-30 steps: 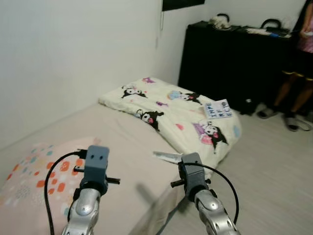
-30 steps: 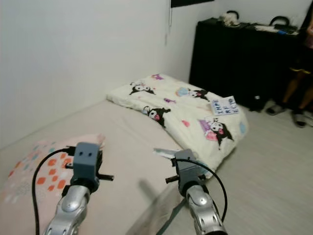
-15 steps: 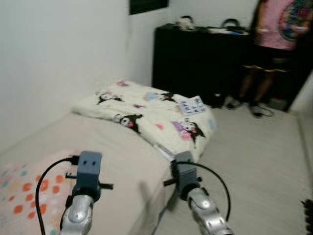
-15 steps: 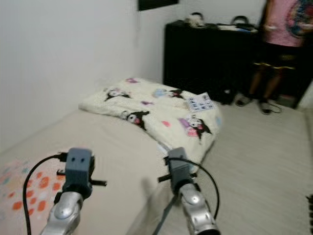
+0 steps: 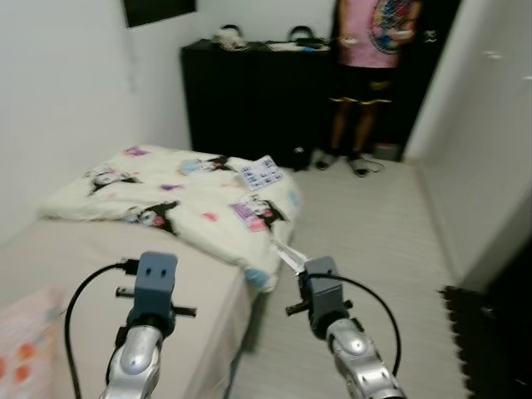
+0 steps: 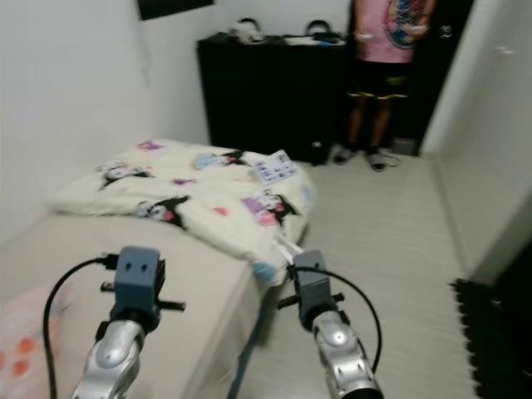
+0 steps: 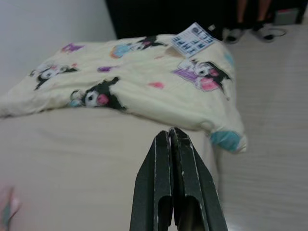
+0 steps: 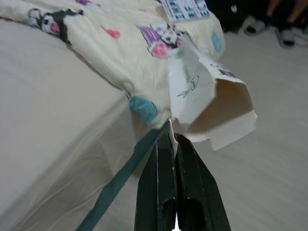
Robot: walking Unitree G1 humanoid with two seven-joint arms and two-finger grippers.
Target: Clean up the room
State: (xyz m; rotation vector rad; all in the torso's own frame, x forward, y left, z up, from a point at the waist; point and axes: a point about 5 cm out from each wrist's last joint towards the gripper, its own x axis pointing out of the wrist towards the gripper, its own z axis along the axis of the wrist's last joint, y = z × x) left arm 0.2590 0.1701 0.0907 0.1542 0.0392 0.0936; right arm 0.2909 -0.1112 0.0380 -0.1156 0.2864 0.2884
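My right gripper (image 8: 173, 139) is off the bed's (image 5: 100, 266) side edge over the floor (image 5: 374, 216), jaws pinching a torn paper carton (image 8: 211, 103), while my left gripper (image 7: 172, 137) hangs over the mattress with its jaws pressed together on nothing. Farther on, a cartoon-print quilt (image 5: 174, 204) covers the bed's far end with a printed card (image 5: 260, 173) at its far corner. Beyond stands a black cabinet (image 5: 249, 100), a person (image 5: 374, 75) beside it.

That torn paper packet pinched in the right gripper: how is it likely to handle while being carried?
The paper packet looks thin and creased, so probably light and floppy. The right gripper pinches only one edge, so it may flap or slip. Its ragged open end suggests it could tear further if snagged.
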